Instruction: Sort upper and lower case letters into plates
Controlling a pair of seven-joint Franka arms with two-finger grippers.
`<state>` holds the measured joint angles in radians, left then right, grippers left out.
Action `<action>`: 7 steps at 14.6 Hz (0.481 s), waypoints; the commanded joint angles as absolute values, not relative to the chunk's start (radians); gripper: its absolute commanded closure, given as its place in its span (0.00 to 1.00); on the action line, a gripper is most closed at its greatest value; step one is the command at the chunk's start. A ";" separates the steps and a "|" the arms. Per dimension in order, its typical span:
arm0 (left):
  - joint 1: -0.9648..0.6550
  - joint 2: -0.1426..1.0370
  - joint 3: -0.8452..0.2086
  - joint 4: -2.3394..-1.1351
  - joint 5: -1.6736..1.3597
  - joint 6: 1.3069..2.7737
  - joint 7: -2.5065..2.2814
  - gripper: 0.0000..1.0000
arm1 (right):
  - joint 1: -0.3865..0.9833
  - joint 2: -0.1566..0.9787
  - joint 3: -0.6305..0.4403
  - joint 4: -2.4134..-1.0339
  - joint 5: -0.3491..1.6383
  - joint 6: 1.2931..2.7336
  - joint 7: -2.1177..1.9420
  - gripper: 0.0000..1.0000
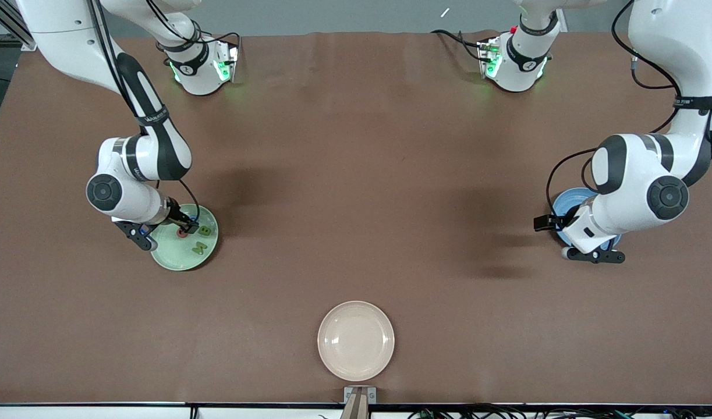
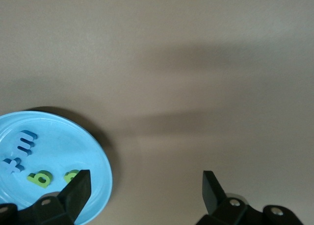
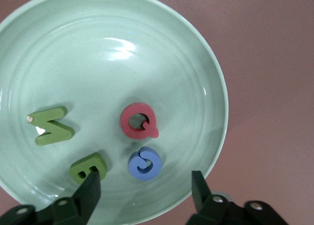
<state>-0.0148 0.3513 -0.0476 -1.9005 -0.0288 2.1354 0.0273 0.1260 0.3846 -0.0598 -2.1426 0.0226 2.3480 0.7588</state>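
A: Where are your right gripper (image 3: 145, 188) fingers sitting?

B: You're hovering them over the pale green plate (image 1: 211, 247), spread apart and holding nothing. The blue G (image 3: 144, 162) is lying flat in the plate right between and just ahead of the fingertips, close to the pinkish-red Q (image 3: 138, 120), with the green M (image 3: 51, 126) and green B (image 3: 87, 167) beside them.

A: And the left gripper (image 2: 145, 190)?

B: You're holding it open too, moving over the edge of the blue plate (image 2: 95, 183), where four small letters (image 2: 29, 159) are resting. I'm seeing no letter left on the counter (image 1: 356, 174), so lifting clear looks like your next move.
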 commanded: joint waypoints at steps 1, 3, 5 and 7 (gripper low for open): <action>-0.080 0.305 -0.025 -1.904 -0.051 2.093 -0.040 0.00 | 0.112 0.368 -0.045 -2.151 0.014 2.345 0.752 0.00; -0.084 0.281 -0.028 -1.902 -0.060 2.085 -0.054 0.00 | 0.113 0.368 -0.044 -2.143 0.014 2.332 0.744 0.00; -0.069 0.220 -0.034 -1.913 -0.054 2.083 -0.054 0.00 | 0.112 0.357 -0.046 -2.102 0.014 2.226 0.645 0.00; -0.043 0.140 -0.035 -1.919 -0.055 2.039 -0.054 0.00 | 0.106 0.338 -0.048 -2.028 0.012 2.059 0.536 0.00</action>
